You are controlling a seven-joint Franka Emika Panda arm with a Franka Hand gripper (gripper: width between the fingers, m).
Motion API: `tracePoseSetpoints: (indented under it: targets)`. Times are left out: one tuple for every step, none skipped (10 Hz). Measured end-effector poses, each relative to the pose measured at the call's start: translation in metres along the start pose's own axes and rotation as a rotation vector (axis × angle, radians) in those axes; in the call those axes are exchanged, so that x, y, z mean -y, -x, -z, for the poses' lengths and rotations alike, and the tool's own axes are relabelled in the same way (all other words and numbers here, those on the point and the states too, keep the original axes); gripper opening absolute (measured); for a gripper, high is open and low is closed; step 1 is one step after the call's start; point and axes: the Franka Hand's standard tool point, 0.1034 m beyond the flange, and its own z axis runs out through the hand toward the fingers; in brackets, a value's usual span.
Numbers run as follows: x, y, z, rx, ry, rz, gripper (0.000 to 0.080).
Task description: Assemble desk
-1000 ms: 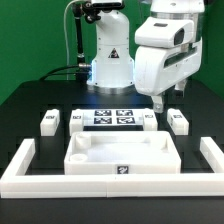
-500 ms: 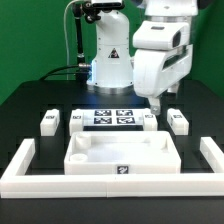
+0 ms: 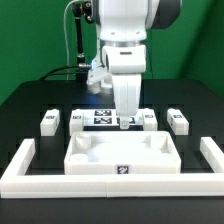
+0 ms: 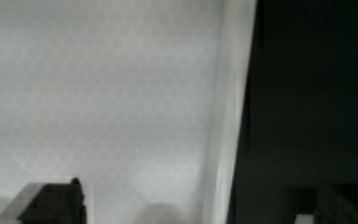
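The white rimmed tabletop (image 3: pixel 118 154) lies flat in the middle of the black table, with a tag on its front face. Four small white tagged legs stand in a row behind it: two at the exterior view's left (image 3: pixel 48 122) (image 3: pixel 77 119) and two at its right (image 3: pixel 148 120) (image 3: pixel 177 121). My gripper (image 3: pixel 126 118) hangs low over the centre, just behind the tabletop's back rim, and holds nothing. In the wrist view my gripper (image 4: pixel 197 205) has its dark fingertips (image 4: pixel 51 202) wide apart over a blurred white surface that ends at an edge against black table.
The marker board (image 3: pixel 104 117) lies between the legs, partly hidden by my gripper. A low white border fence (image 3: pixel 20 163) runs round the front and both sides. The robot base (image 3: pixel 100 72) and a black cable stand at the back.
The arm has swung from the exterior view's right to the centre and come down lower, over the marker board. The tabletop and legs have not moved.
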Motion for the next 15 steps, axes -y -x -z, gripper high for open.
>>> tracePoseSetpoints:
  targets:
    - [0.003, 0.000, -0.009, -0.004, -0.010, -0.006, 0.0650]
    - [0.006, -0.004, -0.017, -0.009, -0.024, -0.020, 0.0650]
    - [0.010, -0.009, -0.027, -0.014, -0.043, -0.051, 0.0650]
    - [0.012, -0.013, -0.036, -0.017, -0.058, -0.075, 0.0650]
    - [0.013, -0.012, -0.041, -0.019, -0.065, -0.080, 0.0650]
    - [0.013, -0.011, -0.042, -0.020, -0.067, -0.083, 0.0650]
    - [0.014, -0.011, -0.042, -0.020, -0.067, -0.083, 0.0520]
    - [0.014, -0.011, -0.042, -0.020, -0.067, -0.083, 0.0520]
    - [0.014, -0.011, -0.043, -0.020, -0.068, -0.083, 0.0382]
    - [0.014, -0.011, -0.043, -0.020, -0.068, -0.083, 0.0247]
    - [0.014, -0.011, -0.043, -0.020, -0.068, -0.084, 0.0075]
    - [0.013, -0.010, -0.042, -0.019, -0.063, -0.085, 0.0075]
    - [0.012, -0.010, -0.042, -0.019, -0.059, -0.085, 0.0063]
    - [0.011, -0.010, -0.041, -0.019, -0.057, -0.085, 0.0063]
    - [0.011, -0.010, -0.041, -0.019, -0.055, -0.085, 0.0063]
